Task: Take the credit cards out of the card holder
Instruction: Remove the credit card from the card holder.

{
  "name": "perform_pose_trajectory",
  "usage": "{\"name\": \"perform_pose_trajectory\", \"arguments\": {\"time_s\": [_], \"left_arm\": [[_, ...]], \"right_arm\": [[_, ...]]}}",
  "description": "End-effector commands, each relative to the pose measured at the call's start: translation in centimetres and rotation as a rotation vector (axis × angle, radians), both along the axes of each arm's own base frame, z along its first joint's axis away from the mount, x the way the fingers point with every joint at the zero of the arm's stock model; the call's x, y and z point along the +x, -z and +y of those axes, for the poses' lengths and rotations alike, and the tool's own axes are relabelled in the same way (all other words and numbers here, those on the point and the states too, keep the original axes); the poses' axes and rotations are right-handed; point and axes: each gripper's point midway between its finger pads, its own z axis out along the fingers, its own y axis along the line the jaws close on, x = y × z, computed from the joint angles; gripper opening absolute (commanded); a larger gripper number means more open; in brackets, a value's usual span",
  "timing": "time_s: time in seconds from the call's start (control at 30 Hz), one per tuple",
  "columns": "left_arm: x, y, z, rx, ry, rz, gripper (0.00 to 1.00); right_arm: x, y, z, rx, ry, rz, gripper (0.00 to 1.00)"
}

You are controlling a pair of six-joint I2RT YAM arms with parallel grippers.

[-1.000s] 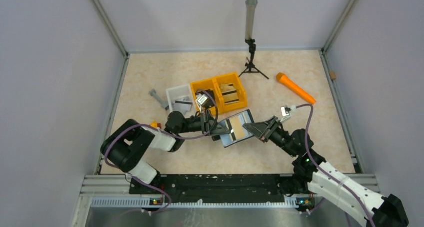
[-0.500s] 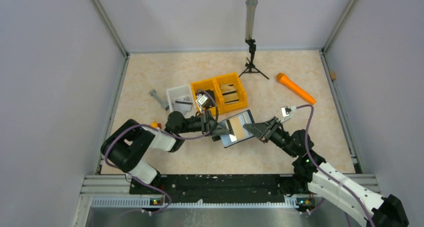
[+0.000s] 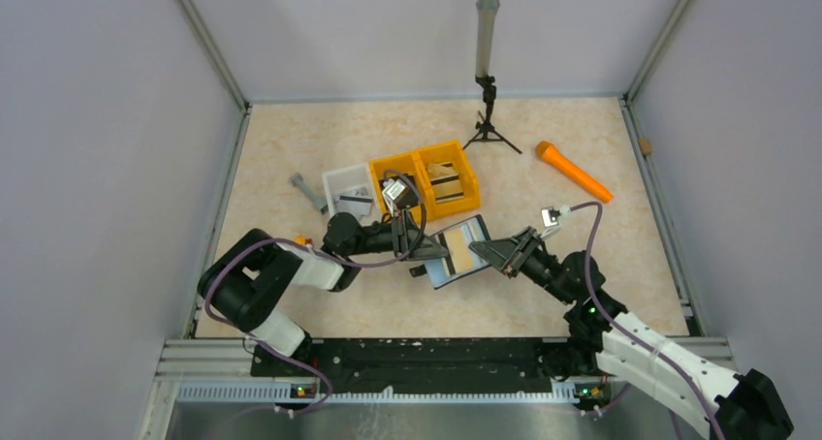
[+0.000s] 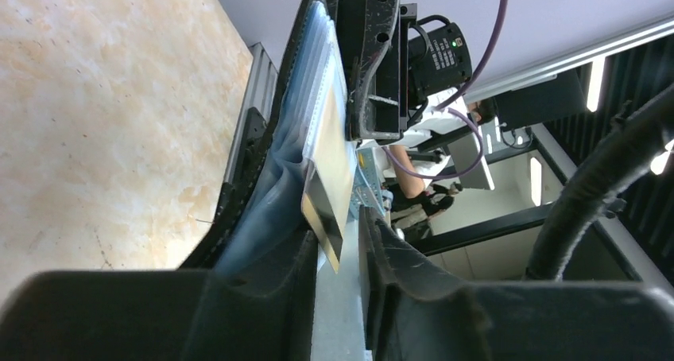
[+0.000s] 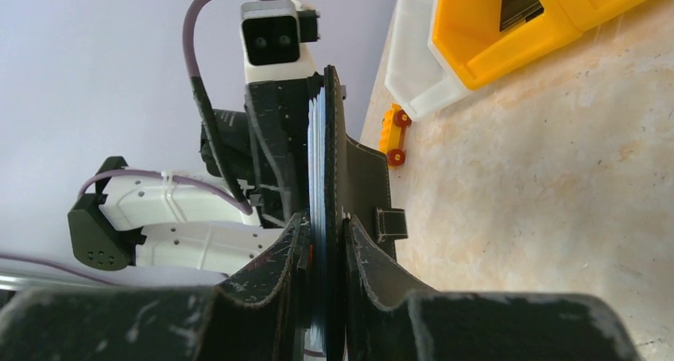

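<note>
No legible text; arm label [image 4: 445, 53] print too small.

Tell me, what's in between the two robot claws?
The open card holder is held between the left gripper and right gripper, a card showing inside. The top view shows it.

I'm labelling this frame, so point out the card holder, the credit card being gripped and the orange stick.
card holder [image 3: 472, 233]: top external view, pale lining at its far end.
credit card [image 4: 332, 170]: left wrist view, its flat shiny face.
orange stick [image 3: 574, 172]: top external view, middle of its shaft.
</note>
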Motion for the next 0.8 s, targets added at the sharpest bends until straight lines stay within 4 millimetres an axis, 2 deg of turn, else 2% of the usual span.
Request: {"name": "perform_pose_trajectory", "arguments": {"time_s": [0.0,0.07,0.2,0.4,0.57,0.67,0.77], "left_arm": [[0.2,-1.2,-0.5,-0.038,0.014,-0.052,0.15],[0.2,-1.0,-0.5,-0.036,0.019,-0.048,0.0],[0.3,-0.7,0.3,-0.027,0.009,-0.04,0.0],[0.3,0.8,3.3,0.023,-0.01,-0.015,0.0],[-0.3,2.2,4.7,0.079,-0.008,-0.004,0.0],[0.2,2.4,5.7,0.103,-0.044,-0.012,0.0],[1.7,3.2,6.0,0.211,-0.109,-0.042,0.0]], "right_arm": [[-0.3,-3.2,0.0,0.083,-0.017,-0.081,0.03],[-0.2,-3.1,-0.1,0.08,-0.009,-0.078,0.03],[0.3,-2.7,-1.0,0.041,0.05,-0.082,0.02],[1.6,-2.4,-4.5,-0.064,0.242,-0.096,0.01],[2.1,-2.7,-6.8,-0.12,0.347,-0.127,0.0],[2.3,-2.7,-7.4,-0.173,0.376,-0.145,0.0],[2.6,-2.0,-8.5,-0.301,0.417,-0.154,0.0]]}}
